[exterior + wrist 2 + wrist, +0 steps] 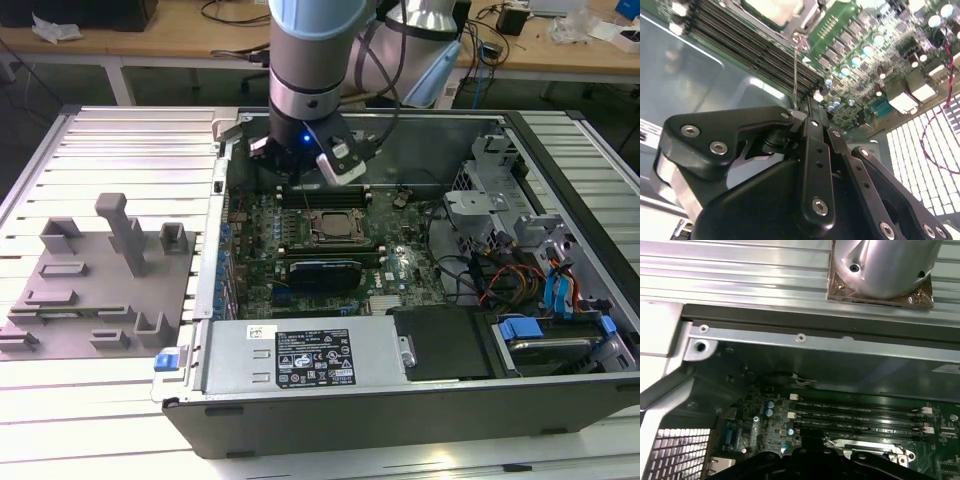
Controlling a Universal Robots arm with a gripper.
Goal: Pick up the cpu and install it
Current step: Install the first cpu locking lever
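Observation:
The cpu (335, 226) lies flat in the black socket frame on the motherboard (400, 265), its grey top facing up. In the second wrist view its pale top (772, 10) shows at the picture's edge. My gripper (801, 114) hangs low over the board at the socket's back left in the exterior view, close to the memory slots (755, 47). Its fingertips are drawn together beside the free end of the thin wire socket lever (796, 70). The black gripper body (805, 460) also shows in the first wrist view.
The open computer case (300, 420) lies on a slatted metal table (100, 400). A grey fixture plate with blocks (100, 290) sits at the exterior view's left. Drive cages and cables (520, 260) fill the case's right. The power supply (300, 355) lines the front.

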